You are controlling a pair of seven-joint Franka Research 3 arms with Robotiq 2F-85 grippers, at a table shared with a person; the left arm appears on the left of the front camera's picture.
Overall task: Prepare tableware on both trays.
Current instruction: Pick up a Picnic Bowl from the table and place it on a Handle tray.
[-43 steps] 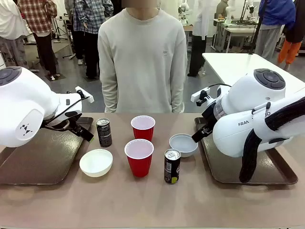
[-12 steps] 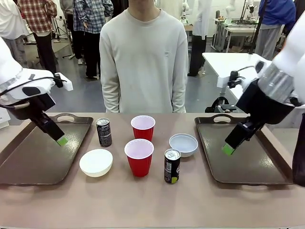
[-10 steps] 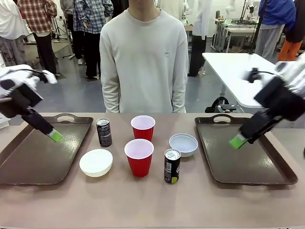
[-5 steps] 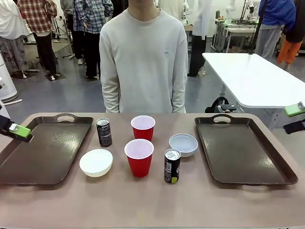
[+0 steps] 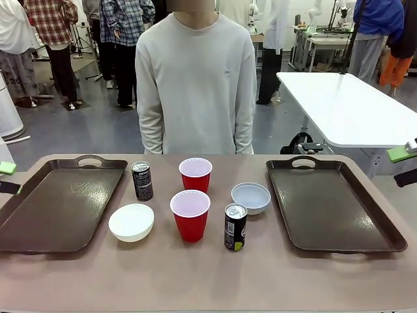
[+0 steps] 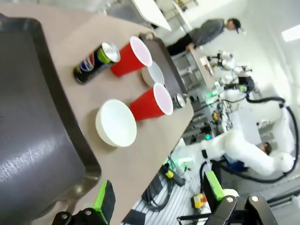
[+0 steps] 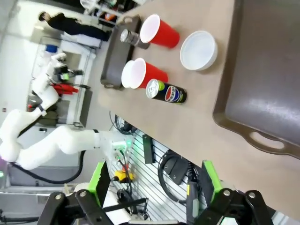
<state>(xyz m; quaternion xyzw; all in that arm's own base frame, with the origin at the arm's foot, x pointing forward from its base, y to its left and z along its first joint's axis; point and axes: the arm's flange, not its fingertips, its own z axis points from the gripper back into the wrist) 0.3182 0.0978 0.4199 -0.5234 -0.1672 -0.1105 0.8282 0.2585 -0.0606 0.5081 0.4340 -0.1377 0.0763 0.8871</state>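
Note:
Between the two brown trays, left (image 5: 58, 208) and right (image 5: 332, 208), stand two red cups (image 5: 195, 174) (image 5: 190, 214), two black cans (image 5: 142, 180) (image 5: 235, 226), a white bowl (image 5: 131, 222) and a grey-blue bowl (image 5: 251, 197). Both trays are bare. My left gripper (image 5: 6, 177) sits at the picture's left edge, beside the left tray. My right gripper (image 5: 405, 164) is at the right edge, off the table. In the left wrist view the gripper (image 6: 159, 194) is open and holds nothing, above the tray (image 6: 33, 140) corner. The right wrist view shows its gripper (image 7: 153, 183) open and holding nothing.
A person in a pale sweater (image 5: 195, 78) stands at the far side, arms down. A white table (image 5: 345, 104) stands behind at the right. Bare tabletop (image 5: 195, 280) runs along the near edge.
Both arms have pulled back from over the trays to the picture's outer edges. In the last half second the left gripper slid further left. The tableware has not moved.

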